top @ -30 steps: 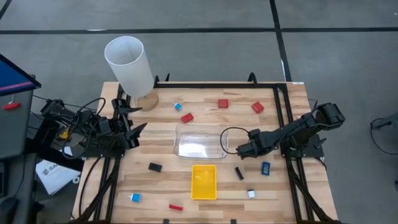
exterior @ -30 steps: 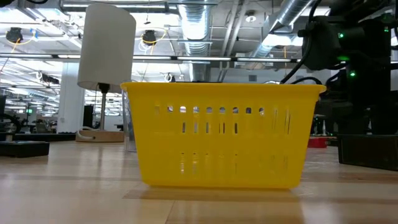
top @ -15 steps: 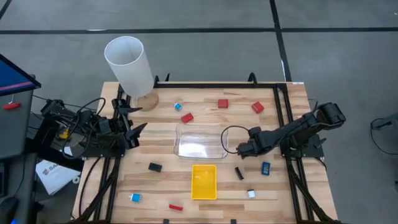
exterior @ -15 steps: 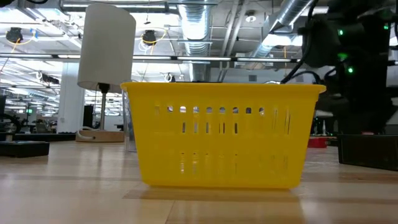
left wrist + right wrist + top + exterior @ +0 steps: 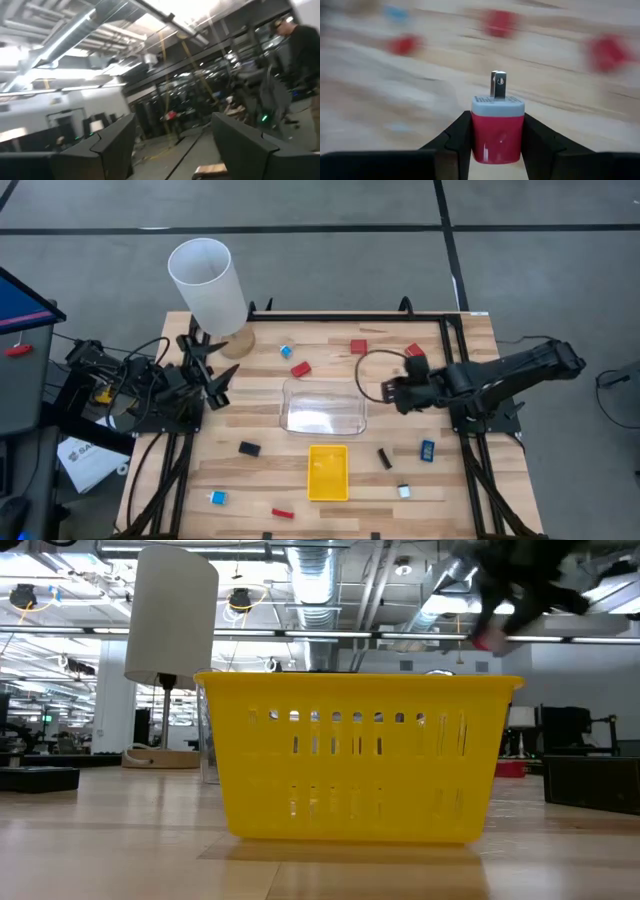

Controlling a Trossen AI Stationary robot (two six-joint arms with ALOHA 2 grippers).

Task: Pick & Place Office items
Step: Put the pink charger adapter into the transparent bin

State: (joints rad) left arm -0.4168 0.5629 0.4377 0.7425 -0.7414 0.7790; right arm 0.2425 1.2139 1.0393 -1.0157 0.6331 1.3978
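A small red block (image 5: 498, 134) with a grey-white cap and two metal prongs standing up from it, much like a plug-in charger, sits clamped between the two dark fingers (image 5: 454, 141) of the right gripper (image 5: 498, 145), one finger pressed to each side and the capped end pointing away from the wrist. From above, the right gripper (image 5: 393, 391) hangs over the table just beside the right edge of the clear plastic tray (image 5: 322, 405), its arm reaching in from the right. No lettering or brand mark can be read on the block. From table height the gripper appears high up with a blurred pinkish-red bit (image 5: 486, 640) above the yellow tray (image 5: 356, 757). Other office items lie scattered on the wooden table (image 5: 260, 370): red blocks (image 5: 358, 346), blue-and-white bits (image 5: 217, 498), black rectangular bits (image 5: 249, 448) and a thin red stick (image 5: 283, 513). The left gripper (image 5: 215, 380) waits at the table's left edge, its fingers (image 5: 110, 145) spread apart and empty, near the tall white cylinder (image 5: 207, 284).
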